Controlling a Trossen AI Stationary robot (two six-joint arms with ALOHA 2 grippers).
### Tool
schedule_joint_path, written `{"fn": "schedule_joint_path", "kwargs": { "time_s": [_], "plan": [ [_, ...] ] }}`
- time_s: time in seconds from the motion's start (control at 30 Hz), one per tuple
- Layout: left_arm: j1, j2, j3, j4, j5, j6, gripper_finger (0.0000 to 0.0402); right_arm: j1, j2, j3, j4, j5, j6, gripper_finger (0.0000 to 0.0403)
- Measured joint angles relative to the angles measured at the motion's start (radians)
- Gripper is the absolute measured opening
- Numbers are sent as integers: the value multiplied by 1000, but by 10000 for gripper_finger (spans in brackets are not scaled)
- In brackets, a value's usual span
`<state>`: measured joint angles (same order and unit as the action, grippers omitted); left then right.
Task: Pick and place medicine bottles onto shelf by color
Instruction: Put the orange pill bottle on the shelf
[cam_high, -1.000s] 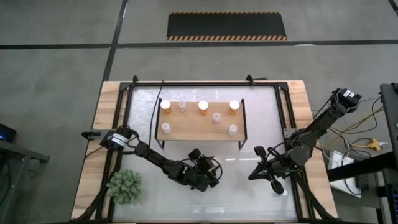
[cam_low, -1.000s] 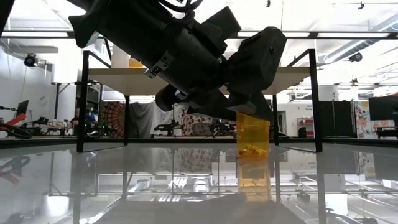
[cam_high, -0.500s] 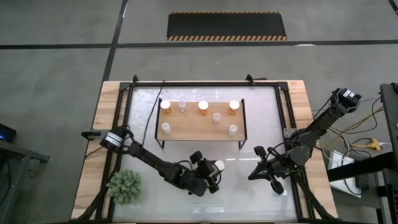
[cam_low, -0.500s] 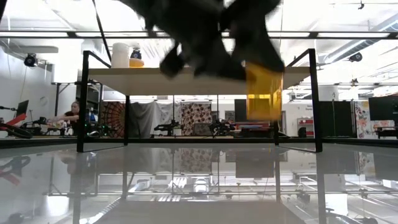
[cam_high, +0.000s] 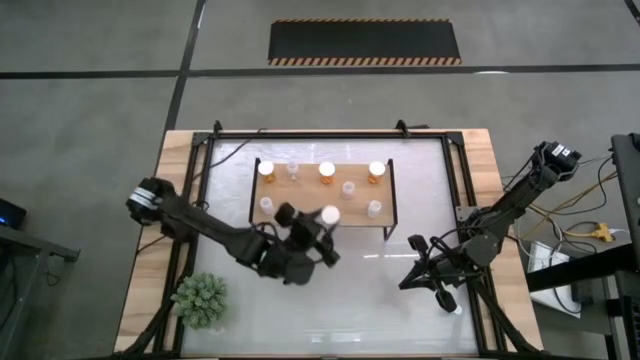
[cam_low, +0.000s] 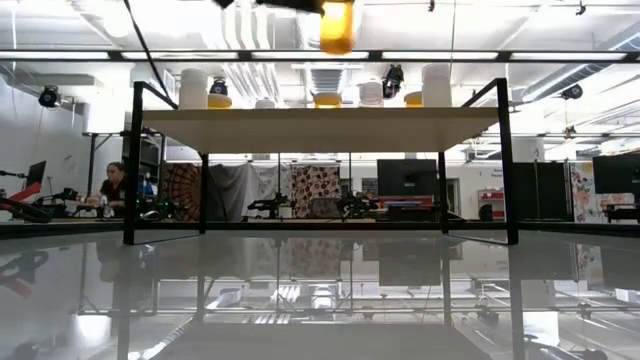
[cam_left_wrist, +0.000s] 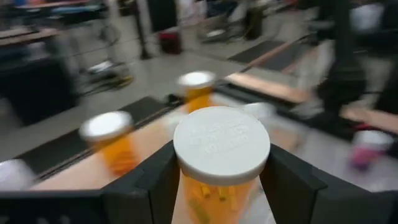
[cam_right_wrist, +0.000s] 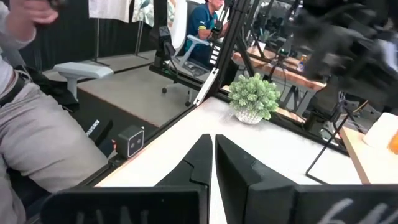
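- My left jaws (cam_left_wrist: 221, 186) pinch an orange bottle (cam_left_wrist: 219, 163) above the shelf (cam_high: 312, 200) front edge.
- My right jaws (cam_right_wrist: 210, 152), pressed together, rest over the glossy worktop (cam_high: 380, 290).
- Beyond: a seated person (cam_right_wrist: 208, 18), a plant (cam_right_wrist: 253, 96).

A green spiky plant (cam_high: 201, 301) in a pale pot stands on the table's near-left corner, on the glossy white table top (cam_high: 380, 290). On the grey floor beyond the table lies 1 black mat with striped edges (cam_high: 364, 41). Yellow cables (cam_high: 590, 232) trail to the right of the table. Behind the table, a seated person (cam_low: 113, 184) shows at a far desk. Closer, an office chair (cam_right_wrist: 78, 72) stands near what seems to be another person's grey-trousered leg (cam_right_wrist: 43, 149).
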<state>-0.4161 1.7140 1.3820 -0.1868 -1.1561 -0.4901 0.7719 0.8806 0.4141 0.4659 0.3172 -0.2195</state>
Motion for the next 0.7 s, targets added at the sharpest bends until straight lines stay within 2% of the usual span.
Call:
{"fn": "schedule_joint_path", "kwargs": {
  "time_s": [0.13,0.23,0.5,0.7],
  "plan": [
    [55,-27,-2,-183,-3,-149,178,0,-1,0,0,0,0,13],
    [88,-29,-2,-244,-3,-185,178,0,-1,0,-2,0,0,13],
    [140,-28,-3,-250,-1,-190,178,0,-2,0,-2,0,2,13],
    [138,-15,-44,-243,12,-328,178,0,-2,0,-1,0,2,13]
  ]
}}
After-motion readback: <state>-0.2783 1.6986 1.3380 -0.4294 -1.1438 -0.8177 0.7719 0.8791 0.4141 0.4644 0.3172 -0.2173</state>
